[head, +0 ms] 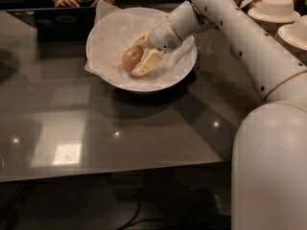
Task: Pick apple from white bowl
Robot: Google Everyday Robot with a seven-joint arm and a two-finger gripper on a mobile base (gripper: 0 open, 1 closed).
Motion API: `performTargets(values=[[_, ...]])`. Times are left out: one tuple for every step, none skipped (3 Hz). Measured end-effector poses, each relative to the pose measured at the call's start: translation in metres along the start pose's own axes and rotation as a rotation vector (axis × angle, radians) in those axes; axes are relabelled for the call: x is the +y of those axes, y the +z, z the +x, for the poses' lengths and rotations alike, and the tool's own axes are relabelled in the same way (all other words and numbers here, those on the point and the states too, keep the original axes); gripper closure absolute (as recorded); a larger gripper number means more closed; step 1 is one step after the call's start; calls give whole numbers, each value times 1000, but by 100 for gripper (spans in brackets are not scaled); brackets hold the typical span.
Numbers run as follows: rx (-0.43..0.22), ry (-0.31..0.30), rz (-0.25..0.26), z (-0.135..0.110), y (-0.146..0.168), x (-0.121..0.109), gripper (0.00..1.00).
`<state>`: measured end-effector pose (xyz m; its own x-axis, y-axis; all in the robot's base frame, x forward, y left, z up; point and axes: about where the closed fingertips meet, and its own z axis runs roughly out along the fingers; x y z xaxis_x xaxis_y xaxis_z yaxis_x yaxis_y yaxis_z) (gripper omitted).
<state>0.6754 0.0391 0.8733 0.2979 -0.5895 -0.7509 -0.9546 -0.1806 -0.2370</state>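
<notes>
The white bowl stands on the dark table at the upper middle, lined with crinkled white paper whose corner sticks up at the back. The apple, yellowish-tan with a reddish blush, lies inside it near the middle. My gripper reaches into the bowl from the right. Its two cream fingers sit on either side of the apple, close against it. The apple rests low in the bowl.
The dark glossy table has its front edge near the bottom. Stacked cream bowls stand at the back right. A person's hands rest at the far edge. My white arm and base fill the right side.
</notes>
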Motion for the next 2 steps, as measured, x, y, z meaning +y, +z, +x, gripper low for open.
performTargets(values=[[-17, -20, 40, -16, -23, -3, 100], [-27, -30, 90, -26, -51, 0, 100]])
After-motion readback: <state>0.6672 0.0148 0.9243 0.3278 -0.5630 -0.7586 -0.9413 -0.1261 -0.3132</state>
